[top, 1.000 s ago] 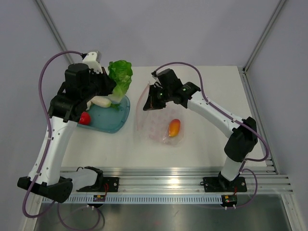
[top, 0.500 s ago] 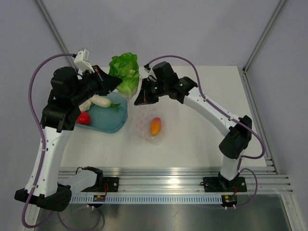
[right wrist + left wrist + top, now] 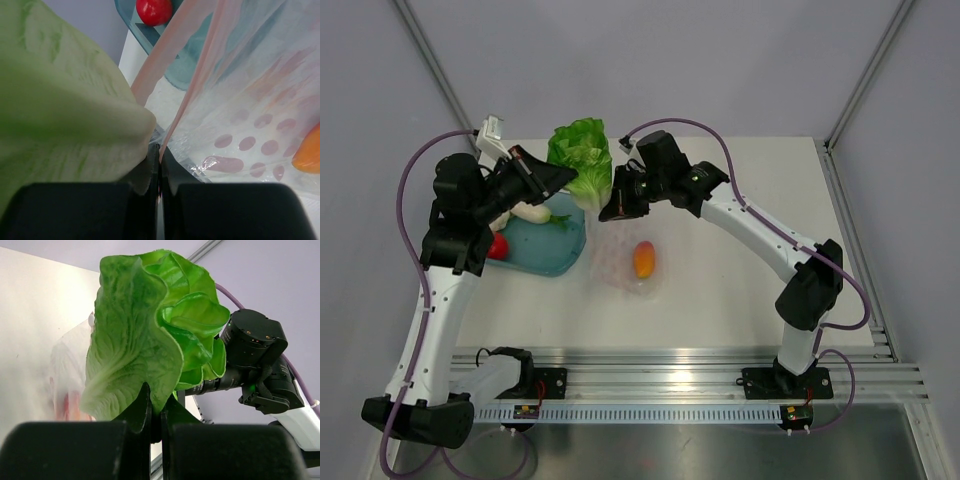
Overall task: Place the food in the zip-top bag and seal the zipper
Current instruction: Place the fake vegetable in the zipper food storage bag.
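Your L grip (image 3: 156, 402) clamped on green leafy toy lettuce (image 3: 145, 325) | your R grip (image 3: 159, 150) pinching clear pink-dotted bag (image 3: 618, 262) at rim

Left arm (image 3: 430, 320): white tube links, matte black joint housings, rounded black foot (image 3: 420, 420) at the near left.
Right arm (image 3: 760, 235): same white-and-black build; bulky black elbow joint (image 3: 812, 290).
Cables: one purple hose per arm. The left hose (image 3: 406, 200) arcs wide and ends by a small white connector block (image 3: 492, 130); the right hose (image 3: 690, 121) loops over the wrist.
Left claw (image 3: 155, 407): two matte black fingers tapering to thin tips, on broad black blocks.
Right claw (image 3: 159, 155): the same black pair, blurred up close.
Right wrist housing (image 3: 252, 340): black, rounded motor can with small screws on its face.
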Available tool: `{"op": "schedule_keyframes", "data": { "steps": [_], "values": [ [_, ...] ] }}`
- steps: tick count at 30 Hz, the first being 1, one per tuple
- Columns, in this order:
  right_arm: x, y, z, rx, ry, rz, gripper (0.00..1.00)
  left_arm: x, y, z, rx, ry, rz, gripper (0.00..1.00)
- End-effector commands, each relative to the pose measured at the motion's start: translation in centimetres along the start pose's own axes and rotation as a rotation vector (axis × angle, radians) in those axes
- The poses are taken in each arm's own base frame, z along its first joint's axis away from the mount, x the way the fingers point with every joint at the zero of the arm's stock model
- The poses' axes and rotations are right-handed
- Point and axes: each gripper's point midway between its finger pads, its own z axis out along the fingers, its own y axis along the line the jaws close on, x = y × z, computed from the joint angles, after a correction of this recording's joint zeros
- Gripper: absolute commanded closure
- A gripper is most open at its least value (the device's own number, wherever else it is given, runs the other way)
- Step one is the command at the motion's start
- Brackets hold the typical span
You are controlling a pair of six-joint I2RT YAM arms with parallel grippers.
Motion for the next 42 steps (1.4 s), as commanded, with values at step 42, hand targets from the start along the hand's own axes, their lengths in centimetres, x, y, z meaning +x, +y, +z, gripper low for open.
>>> {"op": "schedule_keyframes", "data": {
  "steps": [42],
  "values": [
    [-3.5,5.6,-5.1,-0.078,-0.149,-0.073,0.94,5.0,9.2,0.6,-0.259,0.131,0.050,1.00]
  ]
}}
